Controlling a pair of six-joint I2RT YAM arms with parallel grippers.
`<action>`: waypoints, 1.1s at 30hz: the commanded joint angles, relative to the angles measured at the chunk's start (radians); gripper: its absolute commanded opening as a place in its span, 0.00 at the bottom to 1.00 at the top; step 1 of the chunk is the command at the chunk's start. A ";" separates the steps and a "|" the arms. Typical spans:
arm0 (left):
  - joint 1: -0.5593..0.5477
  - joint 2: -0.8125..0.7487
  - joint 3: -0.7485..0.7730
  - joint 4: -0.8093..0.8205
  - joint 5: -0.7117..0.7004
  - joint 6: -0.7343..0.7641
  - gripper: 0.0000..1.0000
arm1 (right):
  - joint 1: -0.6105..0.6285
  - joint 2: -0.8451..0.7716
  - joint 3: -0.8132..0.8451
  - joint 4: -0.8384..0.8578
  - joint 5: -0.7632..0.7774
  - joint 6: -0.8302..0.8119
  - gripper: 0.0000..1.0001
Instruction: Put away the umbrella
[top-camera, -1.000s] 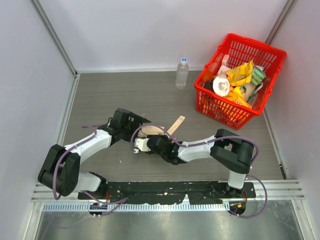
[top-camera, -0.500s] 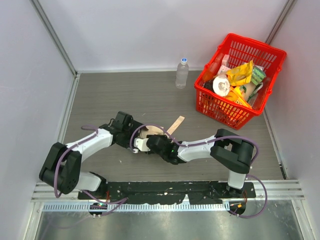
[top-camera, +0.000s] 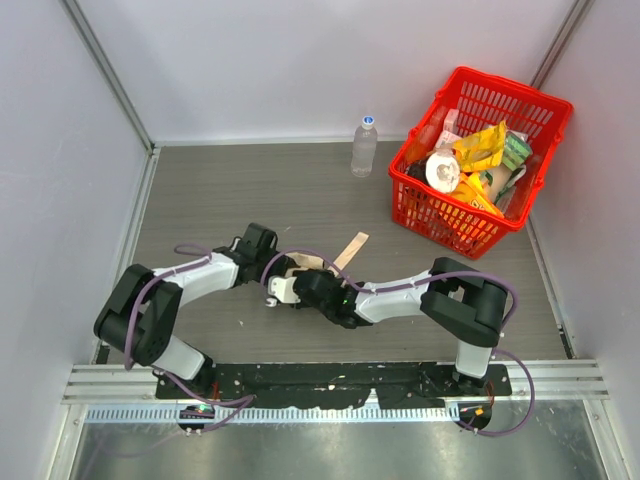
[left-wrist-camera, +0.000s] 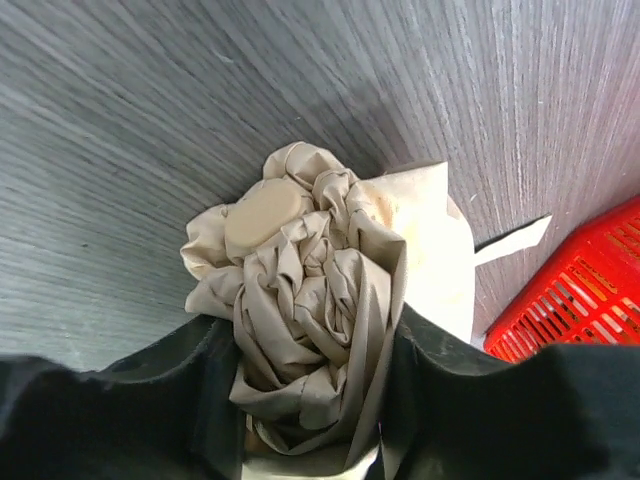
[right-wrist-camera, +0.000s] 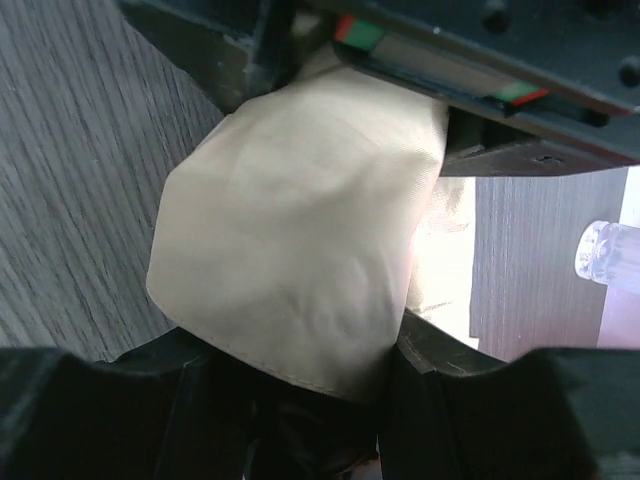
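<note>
Left fingers (left-wrist-camera: 205, 400) clamp the crumpled end of the umbrella (left-wrist-camera: 300, 300), fabric packed tight between them. Right fingers (right-wrist-camera: 425, 385) grip its smooth cream cloth from the opposite side. Umbrella's down on the counter (top-camera: 250, 190), well apart from the red basket (top-camera: 480, 160), off its near-left side.

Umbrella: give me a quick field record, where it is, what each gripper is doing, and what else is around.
umbrella: folded cream bundle, between both grippers
left gripper: closed on the crumpled fabric end
right gripper: closed on smooth fabric
strap: sticking out toward the basket
basket: red, far right, full of items
bottle: upright, left of basket
</note>
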 joint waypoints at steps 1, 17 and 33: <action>0.002 0.068 -0.049 0.000 -0.172 0.045 0.36 | 0.011 -0.006 -0.021 0.037 -0.034 -0.002 0.01; -0.058 0.032 -0.184 0.036 -0.236 -0.004 0.00 | 0.008 -0.176 0.001 -0.145 -0.071 0.406 0.79; -0.061 -0.047 -0.236 0.025 -0.218 -0.039 0.00 | -0.002 -0.204 0.050 -0.081 -0.151 0.517 0.83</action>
